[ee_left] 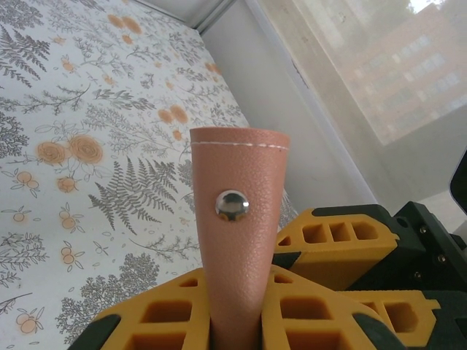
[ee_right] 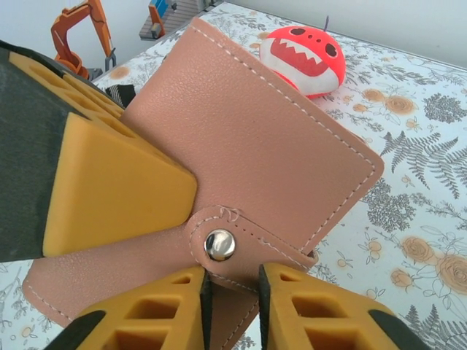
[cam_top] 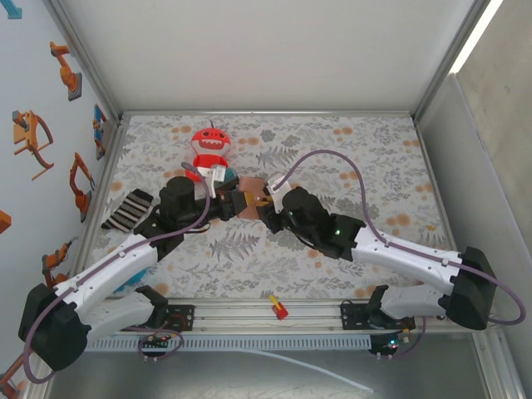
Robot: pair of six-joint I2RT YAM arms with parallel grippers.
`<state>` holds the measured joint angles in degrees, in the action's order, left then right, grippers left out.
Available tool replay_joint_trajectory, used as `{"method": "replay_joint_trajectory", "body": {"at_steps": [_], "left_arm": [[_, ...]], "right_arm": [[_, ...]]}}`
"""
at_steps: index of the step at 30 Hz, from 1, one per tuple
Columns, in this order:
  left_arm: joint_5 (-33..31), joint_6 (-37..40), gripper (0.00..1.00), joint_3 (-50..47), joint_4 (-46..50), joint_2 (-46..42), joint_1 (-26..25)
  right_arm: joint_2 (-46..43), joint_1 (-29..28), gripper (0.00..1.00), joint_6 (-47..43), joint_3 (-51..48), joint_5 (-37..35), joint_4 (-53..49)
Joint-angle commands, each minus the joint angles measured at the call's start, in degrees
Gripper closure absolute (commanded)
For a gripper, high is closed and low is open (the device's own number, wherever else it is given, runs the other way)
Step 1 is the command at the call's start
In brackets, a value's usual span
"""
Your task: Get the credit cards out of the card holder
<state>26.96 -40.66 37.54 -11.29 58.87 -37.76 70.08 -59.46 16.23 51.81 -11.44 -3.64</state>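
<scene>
Card holder (ee_right: pixel 248 146) — floral-patterned table (cam_top: pixel 349 141) beneath

No text, number or brand mark can be read anywhere. The card holder (ee_right: pixel 248 138) is marked only by a plain metal snap (ee_right: pixel 220 245), on which no lettering is seen. The orange machine-arm stickers (cam_top: pixel 65 71) on the left wall are pictures alone, with no legible words.

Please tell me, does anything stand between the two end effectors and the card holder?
Nothing visible does. The left end effector is closed on the card holder, and the right end effector is closing on its edge just below the snap button.
</scene>
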Motion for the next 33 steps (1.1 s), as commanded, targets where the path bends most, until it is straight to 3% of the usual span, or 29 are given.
{"method": "replay_joint_trajectory", "body": {"at_steps": [1,4,10,14,18,24,27,33], "left_arm": [[10.48,-1.17,1.0,3.07,-3.22,-1.71,-1.52],[10.48,-0.75,1.0,3.16,-2.35,-1.82,-1.53],[8.07,1.61,1.0,3.42,1.24,-2.59,-1.42],[7.77,3.18,1.0,3.75,2.18,-3.04,-1.24],[7.89,4.19,1.0,3.74,2.86,-3.93,-0.69],[11.86,1.28,1.0,1.21,-3.15,-5.59,1.4],[14.51,0.34,1.0,0.96,-4.74,-5.79,1.68],[17.34,-2.42,1.0,-0.09,-9.17,-5.55,1.69]], "right_arm": [[-0.37,1.01,0.83,1.94,-1.02,-2.96,0.56],[-0.82,1.21,0.87,2.44,-0.73,-1.72,0.48],[-1.67,1.55,0.87,3.87,0.92,2.74,-1.82],[-3.13,2.99,0.73,7.68,1.42,5.86,-3.9],[-7.95,6.22,0.6,11.39,-1.5,13.32,-1.02],[-13.35,8.73,0.35,14.25,-4.96,19.37,3.83],[-14.02,10.68,0.3,16.76,-6.52,23.91,8.35],[-12.89,11.73,0.29,17.78,-6.86,27.68,12.81]]}}
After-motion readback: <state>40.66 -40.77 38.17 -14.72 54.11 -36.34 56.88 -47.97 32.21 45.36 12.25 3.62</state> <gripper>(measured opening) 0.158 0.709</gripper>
